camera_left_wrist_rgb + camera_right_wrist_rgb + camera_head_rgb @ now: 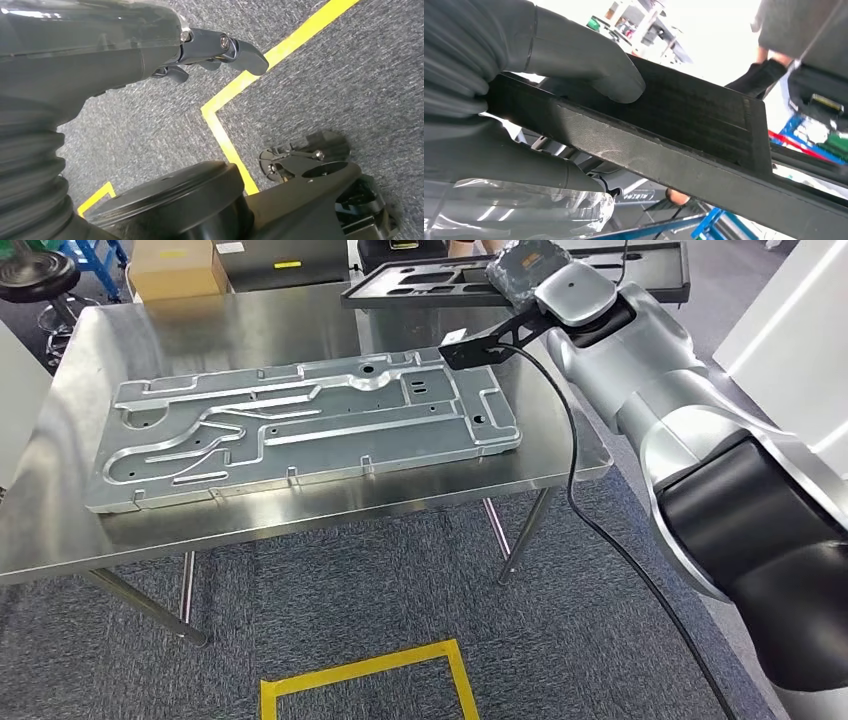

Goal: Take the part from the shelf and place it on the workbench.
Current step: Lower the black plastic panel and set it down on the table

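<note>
Head view: a silver plate [310, 430] lies on the steel table [60, 530]; at 1 o'clock the right hand [525, 275] holds a black tray [420, 285]. Left wrist view: the left hand [220, 52], fingers apart, hangs over carpet with yellow tape [225, 135]. Right wrist view: the thumb [589, 62] presses the tray's rim; a person's feet in black shoes behind. No writing is readable.

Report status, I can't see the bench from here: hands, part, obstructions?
Right hand grips black tray beyond the workbench. Left hand hangs over floor, holding nothing. Silver part lies flat on the workbench.
</note>
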